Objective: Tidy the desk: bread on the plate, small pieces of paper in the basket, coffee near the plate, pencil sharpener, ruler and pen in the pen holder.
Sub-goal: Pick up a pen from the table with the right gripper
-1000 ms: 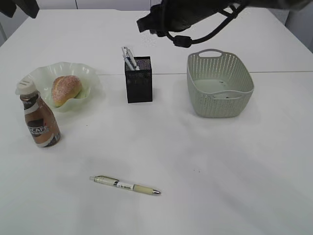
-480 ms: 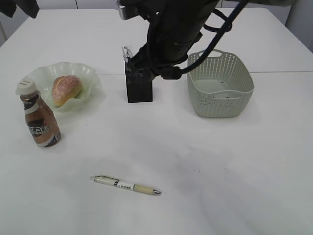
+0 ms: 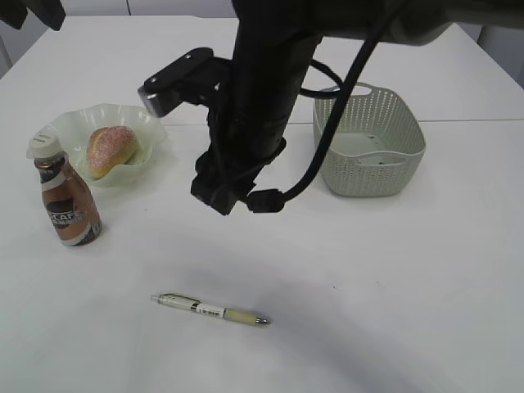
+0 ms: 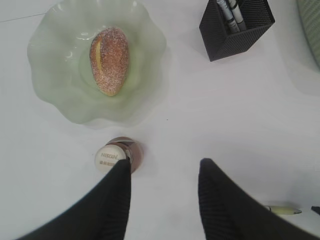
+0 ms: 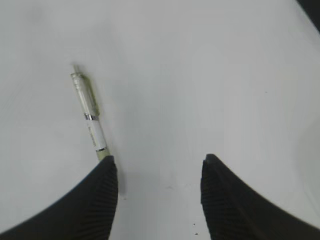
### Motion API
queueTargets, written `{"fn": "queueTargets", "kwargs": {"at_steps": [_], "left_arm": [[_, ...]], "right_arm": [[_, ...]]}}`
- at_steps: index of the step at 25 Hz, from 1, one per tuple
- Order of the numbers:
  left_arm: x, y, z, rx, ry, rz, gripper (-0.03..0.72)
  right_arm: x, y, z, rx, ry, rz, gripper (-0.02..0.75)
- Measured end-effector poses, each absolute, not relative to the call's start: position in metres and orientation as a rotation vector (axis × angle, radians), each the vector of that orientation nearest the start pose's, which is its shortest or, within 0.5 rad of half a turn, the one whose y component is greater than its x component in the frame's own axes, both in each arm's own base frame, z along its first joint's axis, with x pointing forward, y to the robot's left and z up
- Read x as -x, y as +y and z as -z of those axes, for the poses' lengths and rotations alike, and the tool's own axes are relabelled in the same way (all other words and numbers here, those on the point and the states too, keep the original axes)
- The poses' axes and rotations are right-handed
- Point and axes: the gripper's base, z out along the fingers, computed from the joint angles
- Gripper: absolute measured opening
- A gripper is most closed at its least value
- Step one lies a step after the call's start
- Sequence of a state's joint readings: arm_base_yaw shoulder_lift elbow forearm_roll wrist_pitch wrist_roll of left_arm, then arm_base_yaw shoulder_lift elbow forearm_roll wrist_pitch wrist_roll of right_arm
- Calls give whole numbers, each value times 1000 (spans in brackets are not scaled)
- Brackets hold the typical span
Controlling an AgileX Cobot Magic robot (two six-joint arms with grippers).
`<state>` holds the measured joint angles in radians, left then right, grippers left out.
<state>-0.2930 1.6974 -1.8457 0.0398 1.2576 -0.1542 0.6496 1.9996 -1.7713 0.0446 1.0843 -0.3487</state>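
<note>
The right arm [image 3: 254, 106] has swung down from the far edge of the counter [image 3: 393, 270] toward the near side, and now blocks the pen holder from the exterior view. Its right gripper [image 5: 157, 187] now hangs with jaws apart above the counter, the pen [image 5: 90, 117] lying just ahead of its left finger.

Coffee cap [image 4: 110, 157]: white top of the bottle at near left, small print reading roughly "NESCAFE"; a second, finer line beneath it is too small to read.
Coffee label [image 3: 65, 218]: brown-and-white band on the bottle, left of scene; letters "CAF" legible, remainder blurred.
Pen [image 3: 210, 310]: white band on barrel at near centre; print illegible.
Other items: no legible text.
</note>
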Motion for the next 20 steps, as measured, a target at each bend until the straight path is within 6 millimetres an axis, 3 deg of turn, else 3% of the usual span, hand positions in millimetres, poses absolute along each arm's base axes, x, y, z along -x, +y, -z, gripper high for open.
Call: {"fn": "queueTargets", "kwargs": {"at_steps": [8,13,20], "left_arm": [[-346,-101,-401,-182,2589,110,327],[-346,-101,-401,-182,2589,112,327],[-346,-101,-401,-182,2589,112,326]], "right_arm": [[-343,281,-225,1495,2507,-149,397],[-335,294,-203,1746,2424,-366,397],[-335,302,-177,1859,2377,-466,397]]}}
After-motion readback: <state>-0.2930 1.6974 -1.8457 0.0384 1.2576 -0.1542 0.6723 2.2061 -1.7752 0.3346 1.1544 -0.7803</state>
